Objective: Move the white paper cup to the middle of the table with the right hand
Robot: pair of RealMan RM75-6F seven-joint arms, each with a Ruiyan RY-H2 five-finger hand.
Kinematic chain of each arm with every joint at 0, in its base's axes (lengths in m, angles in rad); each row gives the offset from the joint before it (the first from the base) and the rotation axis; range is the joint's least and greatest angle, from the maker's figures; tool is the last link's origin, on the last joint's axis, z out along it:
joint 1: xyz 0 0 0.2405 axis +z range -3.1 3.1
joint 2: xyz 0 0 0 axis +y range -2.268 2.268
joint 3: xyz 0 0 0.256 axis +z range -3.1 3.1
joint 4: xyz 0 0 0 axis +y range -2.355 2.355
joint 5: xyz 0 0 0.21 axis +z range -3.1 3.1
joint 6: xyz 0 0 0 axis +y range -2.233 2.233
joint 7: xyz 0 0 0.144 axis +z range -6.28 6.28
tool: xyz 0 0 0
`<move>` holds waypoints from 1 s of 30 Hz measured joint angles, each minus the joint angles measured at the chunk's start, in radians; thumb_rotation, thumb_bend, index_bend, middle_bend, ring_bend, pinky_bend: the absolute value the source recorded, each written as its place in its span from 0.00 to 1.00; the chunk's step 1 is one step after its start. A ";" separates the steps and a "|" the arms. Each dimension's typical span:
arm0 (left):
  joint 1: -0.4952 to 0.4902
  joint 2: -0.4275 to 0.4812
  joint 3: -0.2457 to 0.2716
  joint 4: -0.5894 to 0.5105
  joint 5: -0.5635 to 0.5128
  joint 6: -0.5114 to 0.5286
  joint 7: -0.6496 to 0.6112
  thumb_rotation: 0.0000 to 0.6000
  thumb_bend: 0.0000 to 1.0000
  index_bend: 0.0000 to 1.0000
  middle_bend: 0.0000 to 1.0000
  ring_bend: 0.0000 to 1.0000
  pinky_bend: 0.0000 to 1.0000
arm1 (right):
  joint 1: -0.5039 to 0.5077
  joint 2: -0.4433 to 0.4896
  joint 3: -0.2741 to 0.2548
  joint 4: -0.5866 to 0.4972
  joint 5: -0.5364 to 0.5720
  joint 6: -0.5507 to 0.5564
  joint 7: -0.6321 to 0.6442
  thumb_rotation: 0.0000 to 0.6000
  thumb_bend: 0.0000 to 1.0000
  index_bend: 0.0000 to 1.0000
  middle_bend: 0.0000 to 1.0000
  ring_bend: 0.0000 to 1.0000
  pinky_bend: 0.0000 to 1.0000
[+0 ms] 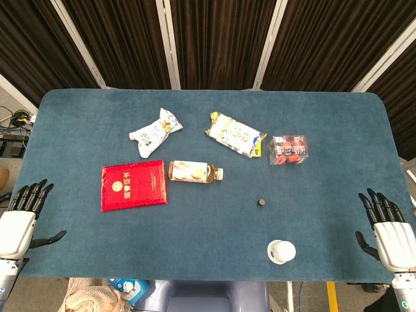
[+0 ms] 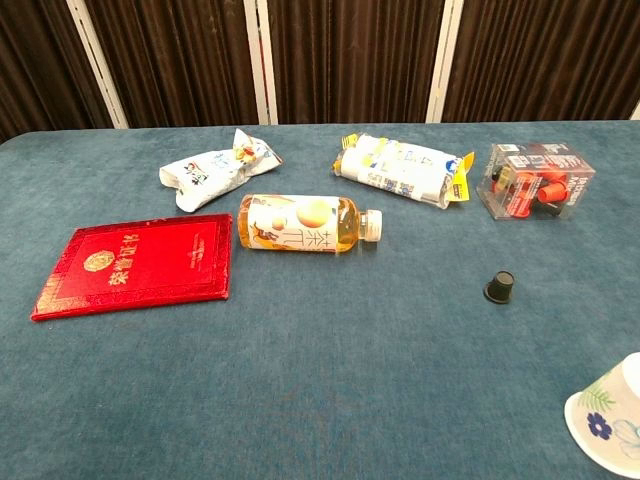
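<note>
The white paper cup [image 1: 281, 251] stands upside down near the table's front edge, right of centre; in the chest view the cup [image 2: 610, 415] shows at the lower right corner with a blue flower print. My right hand [image 1: 389, 229] rests off the table's right front corner, fingers spread, holding nothing, well to the right of the cup. At the left front corner my left hand [image 1: 21, 215] lies with fingers apart and empty. Neither hand shows in the chest view.
A small black cap [image 1: 260, 203] lies just beyond the cup. Further back are a tea bottle [image 1: 194, 171], a red booklet [image 1: 133, 186], a white snack bag [image 1: 155, 132], a yellow-edged packet [image 1: 235, 134] and a clear box [image 1: 288, 149] with red items.
</note>
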 measured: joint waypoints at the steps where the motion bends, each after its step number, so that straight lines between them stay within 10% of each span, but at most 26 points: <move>1: 0.000 0.000 0.000 0.000 0.000 0.000 0.000 1.00 0.00 0.00 0.00 0.00 0.00 | 0.000 0.000 0.000 0.000 -0.001 0.000 0.001 1.00 0.37 0.00 0.00 0.00 0.14; 13: 0.000 0.001 0.000 0.000 0.000 0.000 -0.005 1.00 0.00 0.00 0.00 0.00 0.00 | 0.011 0.008 -0.012 0.001 -0.049 -0.001 0.039 1.00 0.27 0.00 0.00 0.00 0.12; 30: -0.005 -0.003 -0.006 0.006 -0.013 -0.011 0.000 1.00 0.00 0.00 0.00 0.00 0.00 | 0.181 0.043 -0.088 0.135 -0.464 -0.008 0.273 1.00 0.26 0.00 0.00 0.00 0.20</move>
